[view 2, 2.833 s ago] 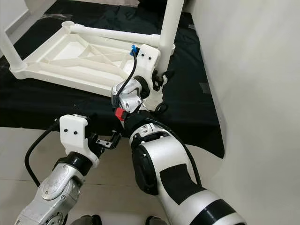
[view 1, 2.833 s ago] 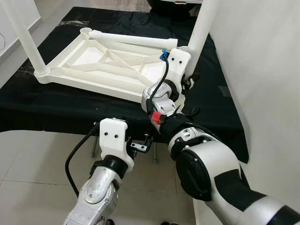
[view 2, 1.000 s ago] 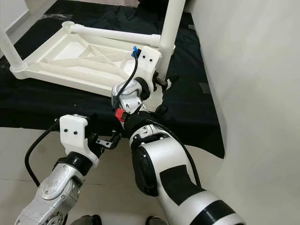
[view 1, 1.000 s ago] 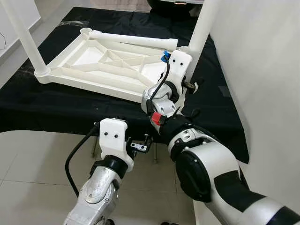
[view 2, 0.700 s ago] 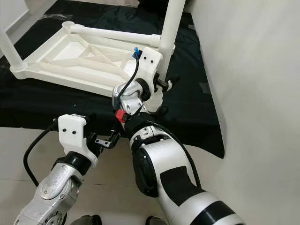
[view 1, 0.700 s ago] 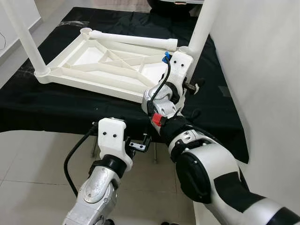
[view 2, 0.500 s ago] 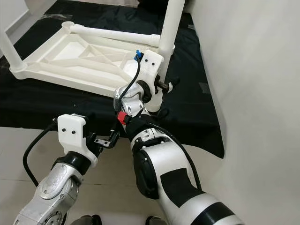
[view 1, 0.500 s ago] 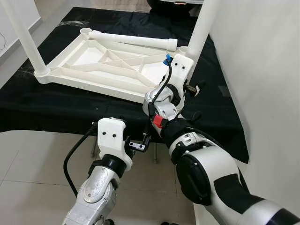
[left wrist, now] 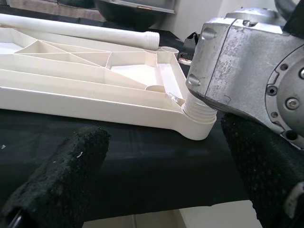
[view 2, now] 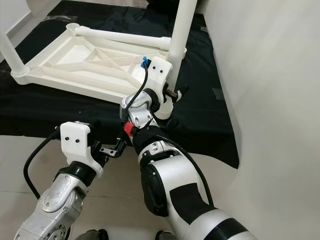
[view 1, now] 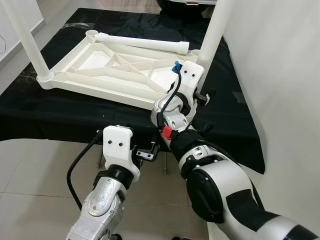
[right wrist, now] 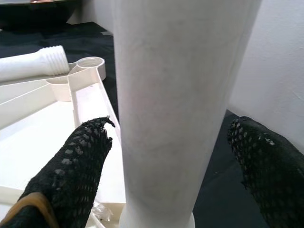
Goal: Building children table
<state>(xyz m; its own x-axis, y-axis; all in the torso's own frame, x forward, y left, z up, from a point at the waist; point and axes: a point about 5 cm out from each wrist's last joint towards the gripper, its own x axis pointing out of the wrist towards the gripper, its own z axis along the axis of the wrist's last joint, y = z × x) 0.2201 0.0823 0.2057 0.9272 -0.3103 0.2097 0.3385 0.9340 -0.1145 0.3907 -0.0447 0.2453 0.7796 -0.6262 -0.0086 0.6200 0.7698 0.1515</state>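
A white children's table top (view 1: 107,70) lies upside down on a black cloth (view 1: 65,115). One white leg (view 1: 214,30) stands upright in its near right corner, another leg (view 1: 25,40) in the near left corner. A third, loose leg (view 1: 142,42) lies along the far edge. My right gripper (view 1: 201,95) is at the base of the right leg, open, its fingers (right wrist: 85,152) on either side of the leg (right wrist: 175,95) without pressing it. My left gripper (view 1: 149,152) hangs low before the cloth's front edge, open and empty, facing the near right corner (left wrist: 197,118).
A white wall (view 1: 280,75) runs close along the right of the cloth. Tiled floor (view 1: 30,170) lies in front. A dark round object (view 1: 185,4) sits at the far end. An empty leg socket (right wrist: 90,61) shows at the far right corner.
My right wrist has turned a little at the leg's base and drawn slightly toward me. The left arm has barely shifted.
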